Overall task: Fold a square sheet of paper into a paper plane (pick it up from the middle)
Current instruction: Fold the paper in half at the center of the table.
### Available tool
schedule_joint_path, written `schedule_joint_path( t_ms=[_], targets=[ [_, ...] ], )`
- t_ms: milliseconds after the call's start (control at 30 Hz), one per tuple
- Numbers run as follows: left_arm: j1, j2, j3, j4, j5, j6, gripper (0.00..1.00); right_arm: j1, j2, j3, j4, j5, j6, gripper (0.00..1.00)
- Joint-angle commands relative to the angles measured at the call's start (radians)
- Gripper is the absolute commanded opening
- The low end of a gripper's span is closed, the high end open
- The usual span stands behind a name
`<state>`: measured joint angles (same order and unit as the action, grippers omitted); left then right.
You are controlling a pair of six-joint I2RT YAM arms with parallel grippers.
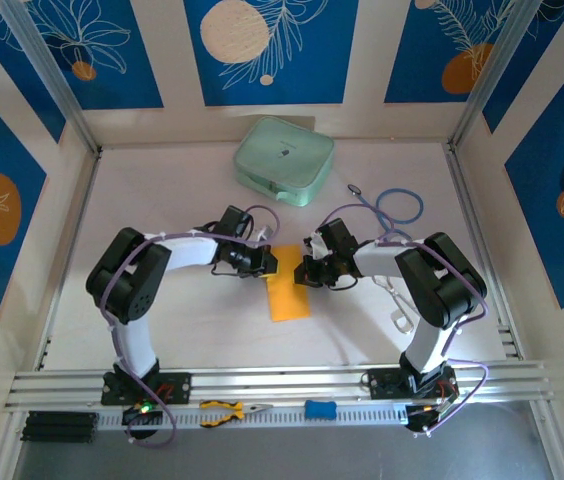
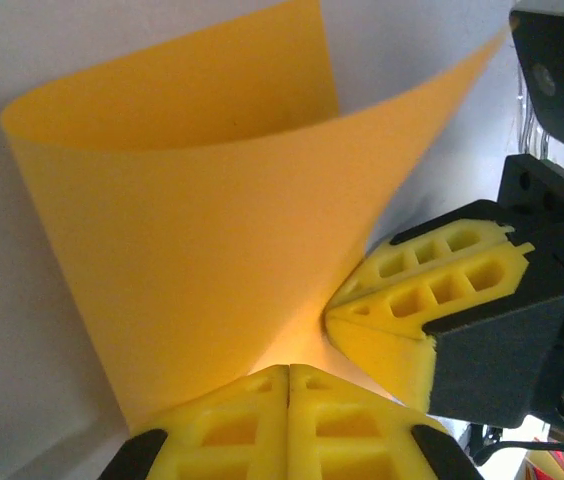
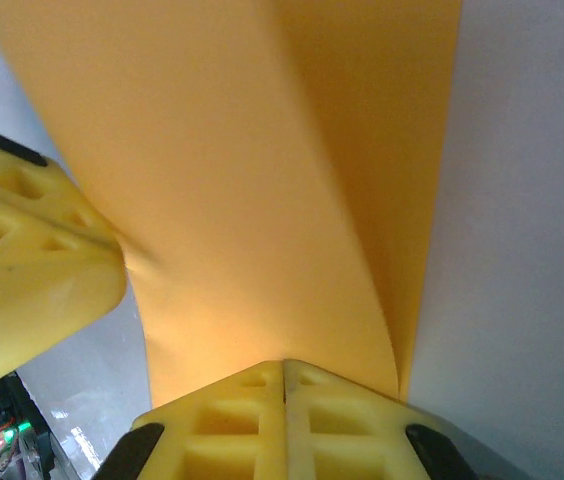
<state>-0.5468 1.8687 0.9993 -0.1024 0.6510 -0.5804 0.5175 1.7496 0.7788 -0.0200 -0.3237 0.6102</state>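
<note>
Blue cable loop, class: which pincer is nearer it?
Right. The right pincer is near-left of the blue cable loop; the left pincer is farther left, across the orange sheet.

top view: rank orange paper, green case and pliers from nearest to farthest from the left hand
1. orange paper, pinched in the left hand, mid-table
2. green case, at the table's far edge
3. pliers, on the near rail by the left base

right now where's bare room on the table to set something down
Bare: the far-left corner beside the green case, and the near strip between paper and rail. Crowded: the middle, where the left gripper and right gripper pinch the paper, and the blue cable far right.
</note>
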Motion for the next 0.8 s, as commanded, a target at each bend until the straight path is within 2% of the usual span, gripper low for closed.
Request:
schedule_joint_path(
  t_ms=[0, 200, 500, 767],
  targets=[
    [0.015, 0.057, -0.038, 0.041, -0.015, 0.041, 0.00, 0.000, 0.042, -0.035, -0.110, 0.075, -0.003, 0.00],
    [0.036, 0.092, -0.068, 0.041, -0.033, 0.041, 0.00, 0.001, 0.037, -0.044, -0.109, 0.081, 0.002, 0.00],
    [0.039, 0.039, 0.030, -0.062, -0.005, 0.063, 0.02, 0.001, 0.036, -0.044, -0.109, 0.080, 0.000, 0.00],
    [0.071, 0.081, 0.055, -0.030, 0.029, 0.081, 0.04, 0.003, 0.037, -0.049, -0.104, 0.080, 0.005, 0.00]
  ],
)
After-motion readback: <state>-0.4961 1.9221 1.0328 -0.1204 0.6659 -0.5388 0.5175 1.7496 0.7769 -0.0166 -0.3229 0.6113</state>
